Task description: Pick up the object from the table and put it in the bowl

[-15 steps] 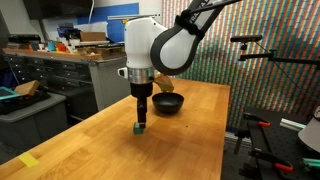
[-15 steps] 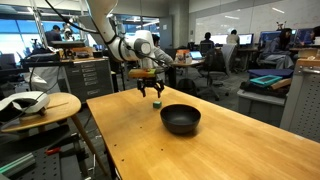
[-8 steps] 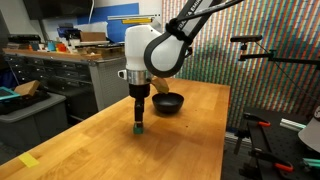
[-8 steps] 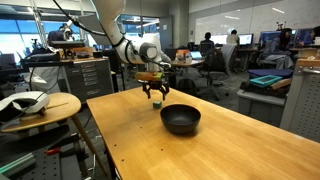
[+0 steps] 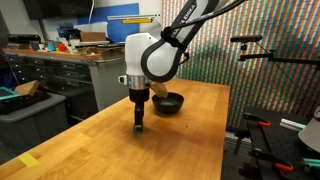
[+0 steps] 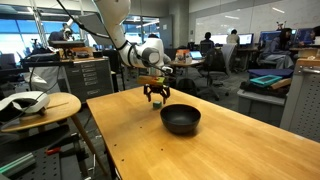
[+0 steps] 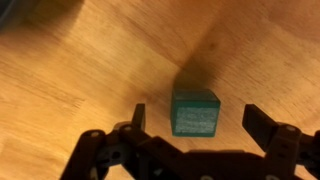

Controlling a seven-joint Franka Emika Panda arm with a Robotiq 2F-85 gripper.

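Observation:
The small dark green block (image 7: 195, 112) rests on the light wooden table (image 5: 190, 140). In the wrist view my gripper (image 7: 200, 123) is open, with one finger on each side of the block and gaps between them. In both exterior views the gripper (image 5: 139, 120) (image 6: 155, 97) is low over the table, with the block (image 5: 139, 129) (image 6: 157, 103) at its fingertips. The black glossy bowl (image 5: 168, 102) (image 6: 181, 119) stands empty on the table (image 6: 200, 150), a short way from the gripper.
A flat yellow piece (image 5: 28, 160) lies near a table corner. A grey workbench with drawers (image 5: 60, 75) stands beyond the table. A round side table (image 6: 40, 105) sits beside it. A camera stand (image 5: 262, 60) rises past the table edge.
The gripper has come down from above the block so that its open fingers now straddle it. The block and bowl have not moved.

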